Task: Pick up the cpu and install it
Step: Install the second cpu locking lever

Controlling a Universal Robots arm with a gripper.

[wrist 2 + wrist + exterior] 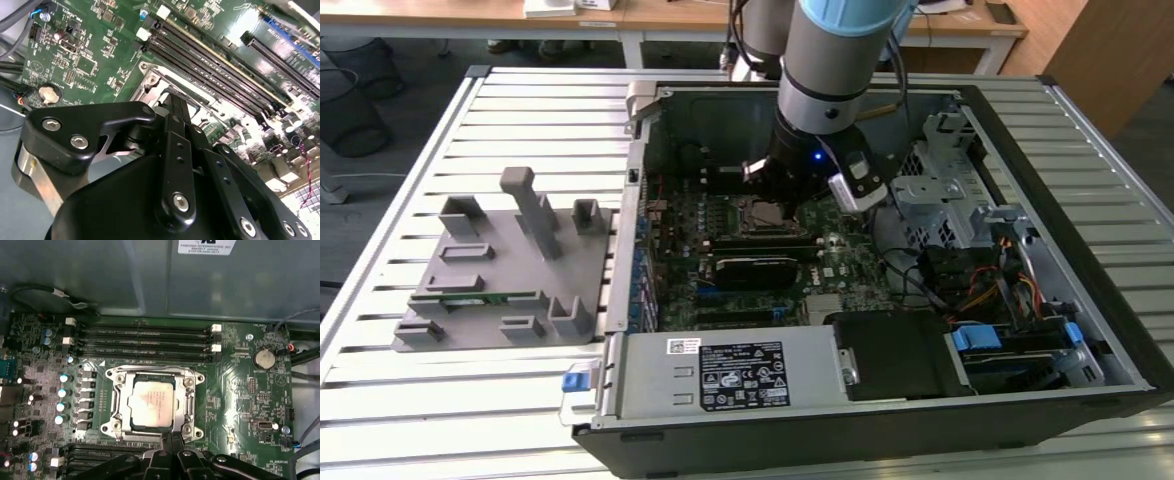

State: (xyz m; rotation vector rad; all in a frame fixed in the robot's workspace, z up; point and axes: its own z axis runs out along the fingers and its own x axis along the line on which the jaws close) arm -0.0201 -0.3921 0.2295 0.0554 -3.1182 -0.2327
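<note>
Looking down through the first wrist view, I find the small flat square cpu with its silvery-grey metal top already lying inside the square metal socket frame on the green motherboard. It sits flat and square to the frame as far as I can judge, so the placing appears done. I judge that securing it is what remains, though I cannot make out any retention lever or cover.

The black gripper hovers just above the near edge of the socket, its fingertips drawn close together in a narrow point. I see nothing between them; the cpu lies apart from them in the socket. In the second wrist view the same black fingers reach toward the socket opening, again with nothing visibly held.

In the exterior view the grey arm stands nearly vertical inside the open black computer case, the gripper directly over the socket.

Surroundings: four long black memory slots run beside the socket, and a row of silver-topped capacitors flanks another side. A round coin battery sits well apart. Outside the case, a grey moulded parts holder rests on the slatted metal table. The case walls and drive cage crowd the arm's approach.
</note>
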